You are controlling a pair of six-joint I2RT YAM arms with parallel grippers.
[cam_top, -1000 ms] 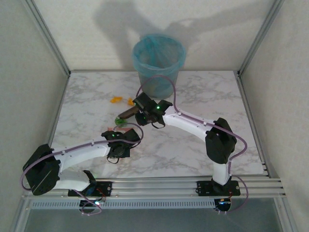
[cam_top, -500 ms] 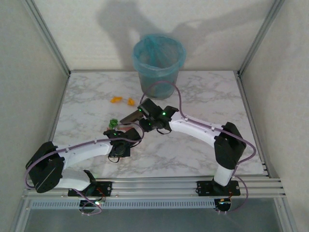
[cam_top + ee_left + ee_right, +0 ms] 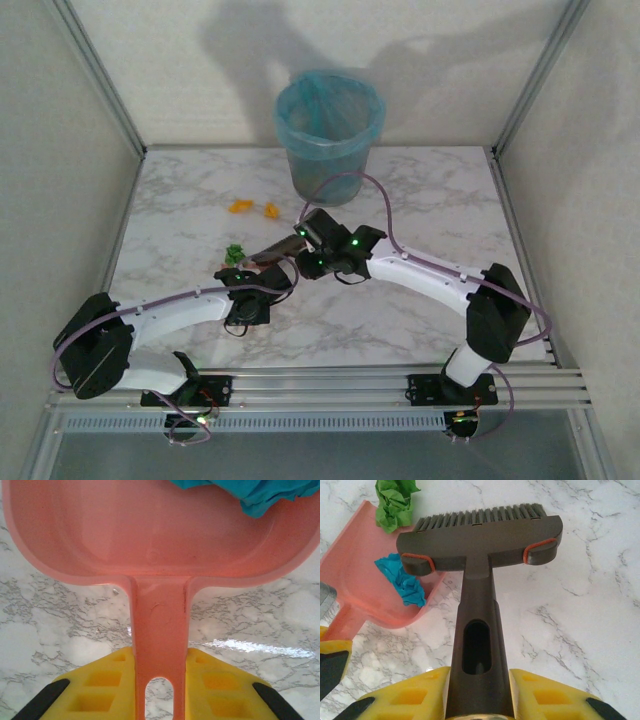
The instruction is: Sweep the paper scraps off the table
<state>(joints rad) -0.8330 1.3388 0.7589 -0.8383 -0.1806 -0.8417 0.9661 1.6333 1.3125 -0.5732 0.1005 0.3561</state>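
The left claw [image 3: 160, 680] grips a pink dustpan [image 3: 150, 535] holding a blue scrap [image 3: 262, 495].

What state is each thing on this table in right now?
left gripper, shut on the handle of the dustpan.
right gripper, shut on the handle of the brush.
dustpan, holding a blue scrap.
green scrap, crumpled, at the dustpan's edge.
orange scraps, loose on the table.
bin, upright, open, blue-lined.
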